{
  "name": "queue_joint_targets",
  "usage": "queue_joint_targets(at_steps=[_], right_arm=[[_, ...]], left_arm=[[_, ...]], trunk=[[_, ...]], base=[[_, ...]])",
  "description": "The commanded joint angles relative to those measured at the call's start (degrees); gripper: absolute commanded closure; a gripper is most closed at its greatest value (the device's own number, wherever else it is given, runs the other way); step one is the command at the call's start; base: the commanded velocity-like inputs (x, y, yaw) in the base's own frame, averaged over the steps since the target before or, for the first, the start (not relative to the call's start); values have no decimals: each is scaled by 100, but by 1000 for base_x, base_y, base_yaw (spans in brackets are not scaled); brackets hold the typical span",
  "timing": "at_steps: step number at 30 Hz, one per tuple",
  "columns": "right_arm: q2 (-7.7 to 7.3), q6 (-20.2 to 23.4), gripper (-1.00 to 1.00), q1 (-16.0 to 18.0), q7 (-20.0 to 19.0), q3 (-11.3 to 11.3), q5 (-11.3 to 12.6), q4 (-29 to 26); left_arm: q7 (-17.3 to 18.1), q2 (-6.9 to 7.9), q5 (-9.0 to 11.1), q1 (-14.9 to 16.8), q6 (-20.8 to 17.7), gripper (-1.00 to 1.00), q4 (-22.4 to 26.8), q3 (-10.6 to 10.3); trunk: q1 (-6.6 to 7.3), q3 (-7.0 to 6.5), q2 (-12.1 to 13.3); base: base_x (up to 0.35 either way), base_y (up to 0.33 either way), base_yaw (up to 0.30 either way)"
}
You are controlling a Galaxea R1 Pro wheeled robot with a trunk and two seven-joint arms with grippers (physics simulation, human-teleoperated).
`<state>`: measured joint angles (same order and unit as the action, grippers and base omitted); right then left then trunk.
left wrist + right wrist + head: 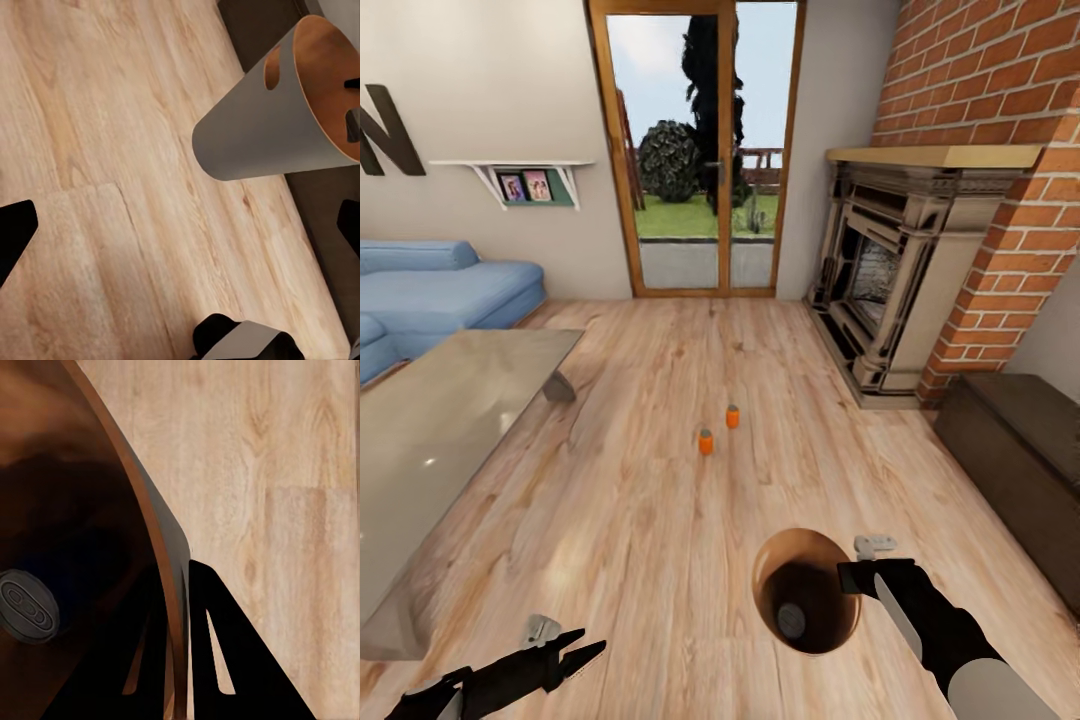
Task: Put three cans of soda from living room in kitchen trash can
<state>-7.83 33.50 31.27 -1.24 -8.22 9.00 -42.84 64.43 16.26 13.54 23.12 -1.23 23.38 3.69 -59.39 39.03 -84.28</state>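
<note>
**Bin held at rim, two cans on open floor**

Right gripper is clamped on the rim of the trash can, lower centre of frame; the right wrist view shows one finger outside the wall and one inside. One can lies at the bin's bottom, grey top showing. Left gripper, lower left, has fingers apart and holds nothing.

Two soda cans stand upright mid-frame on bare wood floor, near each other, well apart from the bin. Open floor all round them.

Boundaries: grey low table at left, blue sofa behind it, brick fireplace at right, dark cabinet lower right, glass doors at top centre.
</note>
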Motion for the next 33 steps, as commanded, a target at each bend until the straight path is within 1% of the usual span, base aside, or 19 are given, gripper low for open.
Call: queue_joint_targets(at_steps=[1,24,28,33], right_arm=[[1,-1,100,2,-43,4,55,-3],[1,-1,100,2,-43,4,56,-2],[1,-1,100,2,-43,-1,51,-2],[1,-1,100,2,-36,-3,49,-1]], left_arm=[[0,0,0,0,0,-100,0,0],[0,0,0,0,0,-100,0,0],[0,0,0,0,0,-100,0,0],[0,0,0,0,0,-100,0,0]], trunk=[[0,-3,0],[0,-67,0],[0,-73,0],[0,-75,0]], base=[[306,180,-270],[306,179,-289],[320,157,-149],[328,139,-41]])
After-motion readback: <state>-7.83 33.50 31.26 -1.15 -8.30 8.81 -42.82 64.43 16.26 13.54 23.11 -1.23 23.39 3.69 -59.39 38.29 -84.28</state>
